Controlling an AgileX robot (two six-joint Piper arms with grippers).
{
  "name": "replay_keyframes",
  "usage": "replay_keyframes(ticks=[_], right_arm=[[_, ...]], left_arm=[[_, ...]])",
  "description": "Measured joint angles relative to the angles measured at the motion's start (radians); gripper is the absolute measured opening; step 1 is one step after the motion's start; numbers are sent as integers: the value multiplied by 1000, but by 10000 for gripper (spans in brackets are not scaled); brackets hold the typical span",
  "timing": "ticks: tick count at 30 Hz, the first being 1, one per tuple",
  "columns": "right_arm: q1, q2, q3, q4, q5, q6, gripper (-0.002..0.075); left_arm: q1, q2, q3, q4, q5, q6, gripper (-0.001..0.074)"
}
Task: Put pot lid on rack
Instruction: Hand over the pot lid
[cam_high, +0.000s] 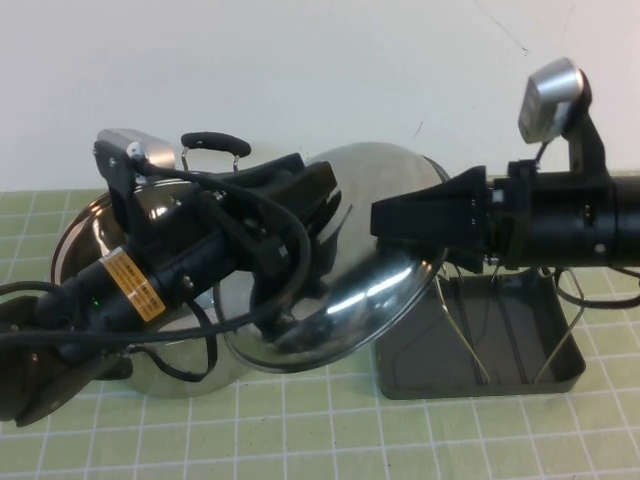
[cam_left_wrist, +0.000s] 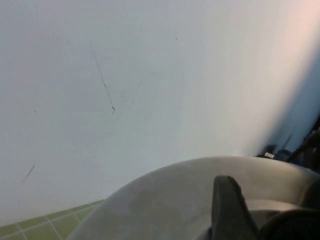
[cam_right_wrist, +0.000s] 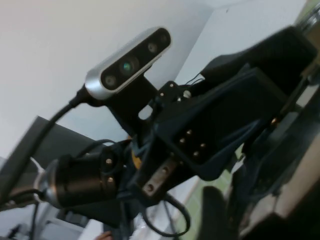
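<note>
1. Pot lid (cam_high: 345, 290): held tilted on edge above the tabletop (cam_high: 300, 430), at centre of the high view, domed face toward 9 o'clock and the camera. Its lower rim sits just beside the rack's near-left corner.
2. Rack (cam_high: 480, 370): dark tray at 4 o'clock from the lid, wire loops upright, no lid seated in it.
3. Left claw (cam_high: 315, 195): reaches in from 8 o'clock and meets the knob on the lid's domed face. It appears closed on the pot lid; the left wrist view shows one finger (cam_left_wrist: 227, 205) against the steel.
4. Right claw (cam_high: 400, 222): extends from 3 o'clock, tip at the lid's domed face. Whether it is wide or narrow cannot be told.
5. Pot (cam_high: 110, 225): behind the left arm at 9 o'clock, uncovered.
6. Step in hand, as judged: transfer of the lid toward the rack.
7. Next move calls for carrying the lid toward 4 o'clock, keeping it upright, and lowering its rim between two wire loops before release.
</note>
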Motion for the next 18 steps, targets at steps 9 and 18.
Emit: replay_keyframes(ticks=[9,18], right_arm=[[52,8,-49,32,-22,-37,173],[52,-27,-74,-11,-87,-143,83]], left_arm=[[2,0,-8,-20,-20,-55,310],[30,-1,-8,-5,-12,-93,564]])
